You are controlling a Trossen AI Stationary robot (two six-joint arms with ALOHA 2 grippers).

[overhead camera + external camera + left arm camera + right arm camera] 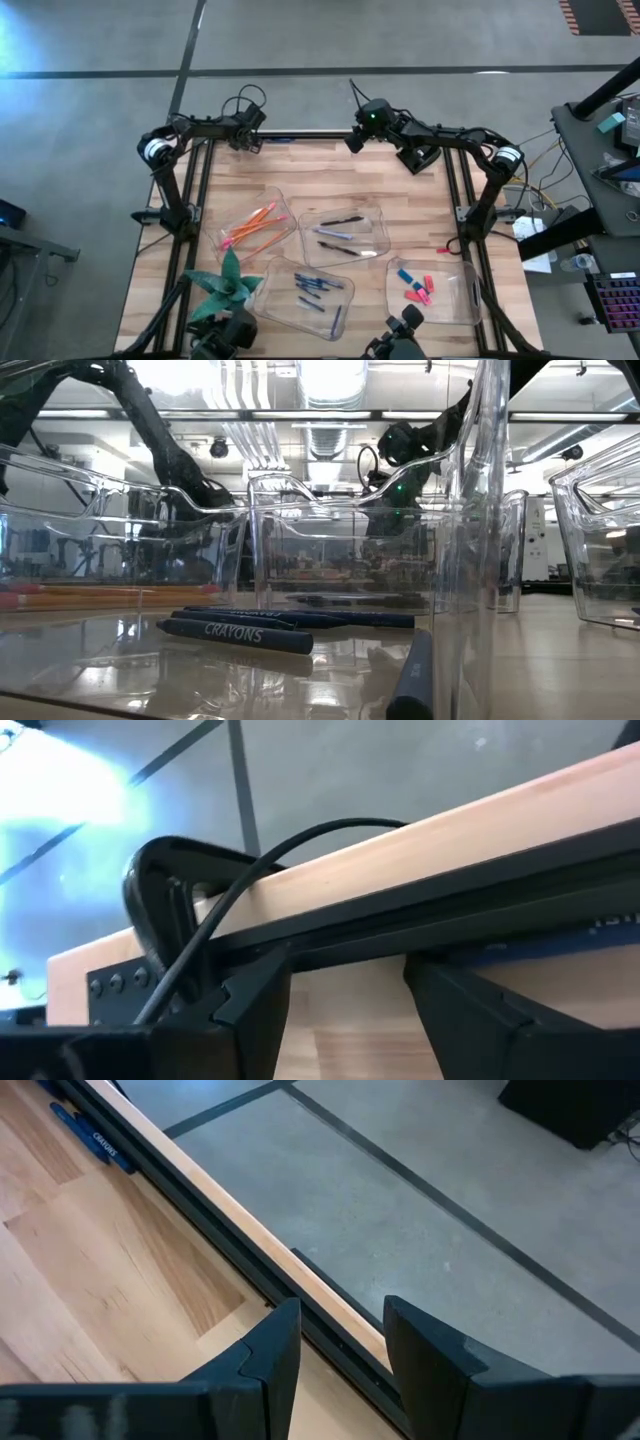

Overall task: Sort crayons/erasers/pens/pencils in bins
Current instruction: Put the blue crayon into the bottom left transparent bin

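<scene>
Crayons [236, 632], dark blue with "CRAYONS" printed in pale capitals on the wrapper, lie in the clear bin [300, 293] at the table's near edge, beside a green folded-paper plant [224, 283]. Orange and red pencils [255, 225] fill the bin to its left rear, dark pens [342, 235] the middle one, and pink, red and blue erasers [417, 286] the right one. More blue crayons [92, 1139] with the same word lie on the wooden table [330, 180] by its far rail. Both arms are at that far edge, the left one moving: the left gripper [350, 1010] and the right gripper [342, 1342] each hold nothing, jaws spread.
</scene>
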